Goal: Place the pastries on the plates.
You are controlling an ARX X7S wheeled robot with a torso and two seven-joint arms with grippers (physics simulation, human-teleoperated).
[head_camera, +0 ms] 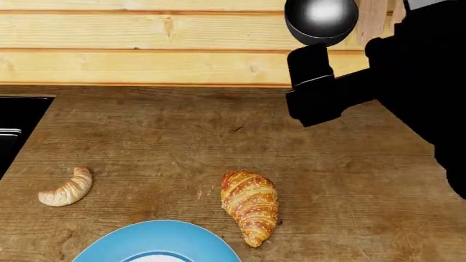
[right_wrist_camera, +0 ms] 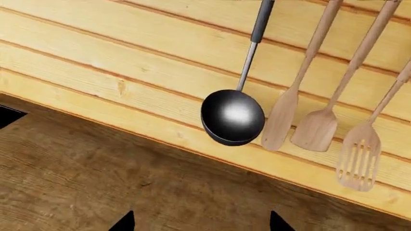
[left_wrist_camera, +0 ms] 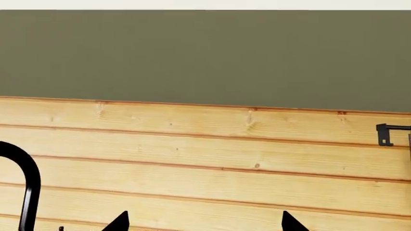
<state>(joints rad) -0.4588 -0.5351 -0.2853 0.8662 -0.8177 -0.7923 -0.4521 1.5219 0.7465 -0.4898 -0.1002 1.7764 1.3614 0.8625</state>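
In the head view a plump golden-brown croissant (head_camera: 250, 210) lies on the wooden counter. A smaller pale crescent roll (head_camera: 67, 188) lies to its left. A sky-blue-rimmed plate (head_camera: 156, 237) shows at the near edge, just left of the croissant and touching neither pastry. My right arm (head_camera: 350, 90) hangs high at the back right, well away from the croissant. The right gripper (right_wrist_camera: 201, 224) is open over bare counter. The left gripper (left_wrist_camera: 205, 224) is open too, facing the plank wall, with no pastry or plate in its view.
A black ladle (right_wrist_camera: 232, 117), two wooden spoons (right_wrist_camera: 282, 120) and a slotted spatula (right_wrist_camera: 359, 161) hang on the plank wall behind the counter. A dark recess (head_camera: 18, 125) sits at the counter's left edge. A black curved pipe (left_wrist_camera: 26, 187) and a small bracket (left_wrist_camera: 388, 134) show in the left wrist view.
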